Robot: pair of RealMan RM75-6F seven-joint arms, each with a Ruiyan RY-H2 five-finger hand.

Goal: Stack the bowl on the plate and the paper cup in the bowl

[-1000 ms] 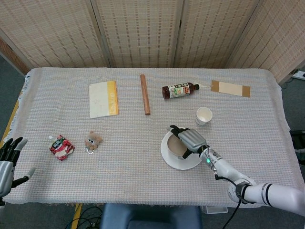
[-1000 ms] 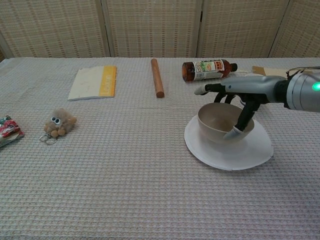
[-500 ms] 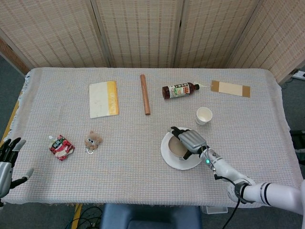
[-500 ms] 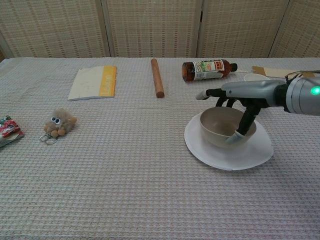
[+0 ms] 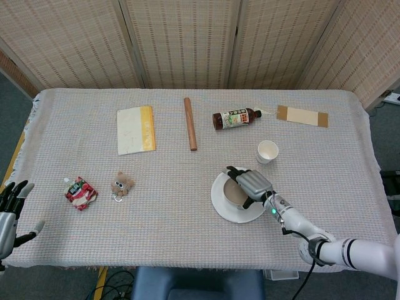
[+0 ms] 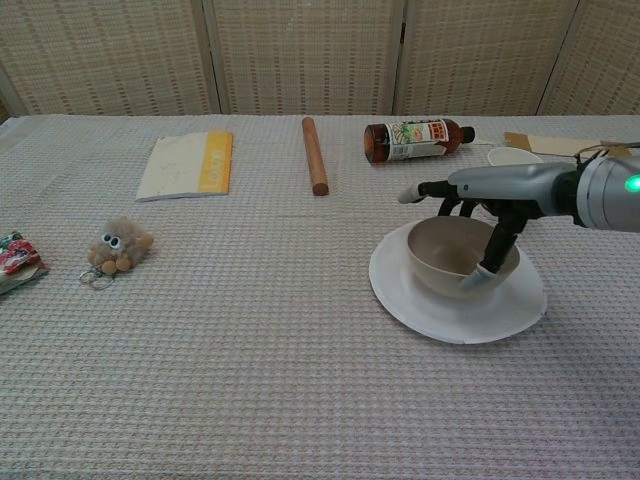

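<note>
I am setting the bowl (image 6: 462, 257) down on the plate (image 6: 420, 302), which is lying toward the near right part of the table (image 5: 187, 194). My right hand (image 5: 251, 185) is reaching over the bowl from the right, with the thumb pressed against the outside of its near right wall and the other fingers (image 6: 425, 189) stretched out above the rim, so I am gripping the bowl across its width between them. I am holding it this way so that the bowl stays level and can be placed squarely on the plate's middle. In the chest view the bowl's base appears to be touching the plate, though I cannot tell for sure whether its full weight is down.

The paper cup (image 5: 267, 151) is standing upright just beyond the plate toward the far right, apart from it and near my hand, waiting for the second step. My left hand (image 5: 9, 209) is hanging off the near left edge of the table with fingers spread, holding nothing.

Against the frame a second ago, the bowl is sitting lower and further right on the plate, closer to its centre, and looks more level; my right hand has shifted right with it. My left hand has stayed still at the table's edge. The cup and plate have not moved.
</note>
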